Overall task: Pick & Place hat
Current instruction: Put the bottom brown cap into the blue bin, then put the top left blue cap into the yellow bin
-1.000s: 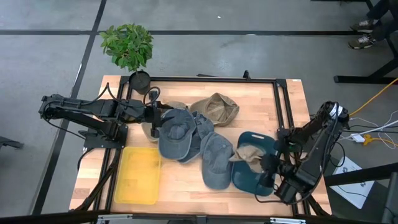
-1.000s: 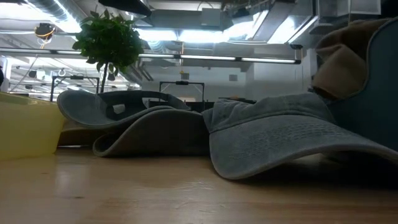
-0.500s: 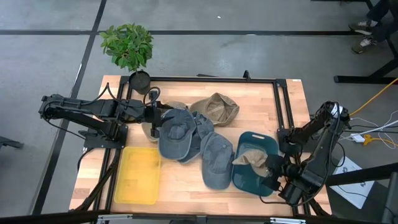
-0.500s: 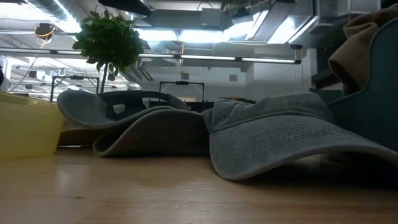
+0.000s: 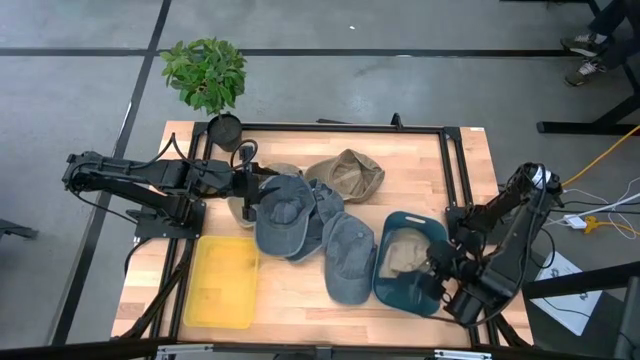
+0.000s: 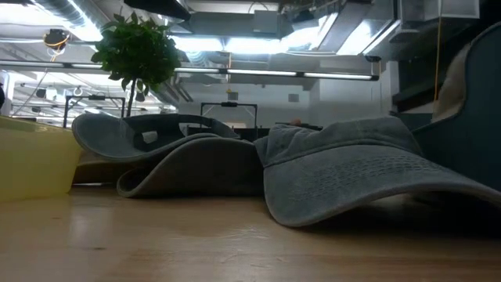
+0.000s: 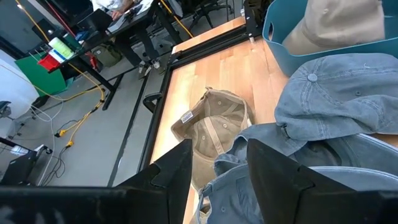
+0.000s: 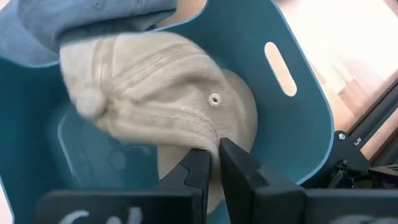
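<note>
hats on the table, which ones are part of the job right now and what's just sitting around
Part of the job:
- tan hat, held by the right claw in the teal bin
- right claw, at the bin's edge

Just lying about:
- blue hats
- khaki hat
- yellow tray
- potted plant

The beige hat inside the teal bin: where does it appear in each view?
High view: beige hat lower right, inside teal bin.
Low view: pale sliver at right edge.
Left wrist view: top right.
Right wrist view: centre, beyond right gripper.
Shared landmark: the teal bin.
</note>
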`<act>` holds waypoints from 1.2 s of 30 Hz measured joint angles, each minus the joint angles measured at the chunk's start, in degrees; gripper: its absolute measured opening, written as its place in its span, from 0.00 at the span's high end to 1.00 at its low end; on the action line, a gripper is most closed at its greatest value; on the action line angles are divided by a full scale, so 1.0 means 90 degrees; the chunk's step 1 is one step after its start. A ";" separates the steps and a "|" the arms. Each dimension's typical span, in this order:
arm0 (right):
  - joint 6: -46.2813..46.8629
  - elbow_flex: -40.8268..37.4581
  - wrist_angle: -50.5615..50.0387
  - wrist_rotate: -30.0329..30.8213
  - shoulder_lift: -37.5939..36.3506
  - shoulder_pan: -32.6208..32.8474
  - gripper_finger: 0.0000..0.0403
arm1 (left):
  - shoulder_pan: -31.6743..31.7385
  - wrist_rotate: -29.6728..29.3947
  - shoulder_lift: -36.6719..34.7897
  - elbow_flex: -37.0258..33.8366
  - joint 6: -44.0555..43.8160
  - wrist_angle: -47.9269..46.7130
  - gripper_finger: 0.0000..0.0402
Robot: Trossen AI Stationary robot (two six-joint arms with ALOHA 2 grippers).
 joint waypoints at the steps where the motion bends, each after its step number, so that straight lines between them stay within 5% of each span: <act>1: -0.0001 0.0015 -0.0003 -0.0040 0.0000 -0.0045 0.91 | 0.0000 0.0000 0.0000 -0.0002 0.0000 0.0000 0.63; 9: -0.0007 0.0062 0.0020 -0.1161 0.0000 -0.0344 0.91 | 0.0000 -0.0002 0.0000 -0.0002 0.0000 0.0000 0.63; 36: -0.0542 0.0062 0.0872 -0.1136 0.0000 -0.0383 0.91 | 0.0000 -0.0002 0.0000 -0.0002 0.0002 0.0002 0.64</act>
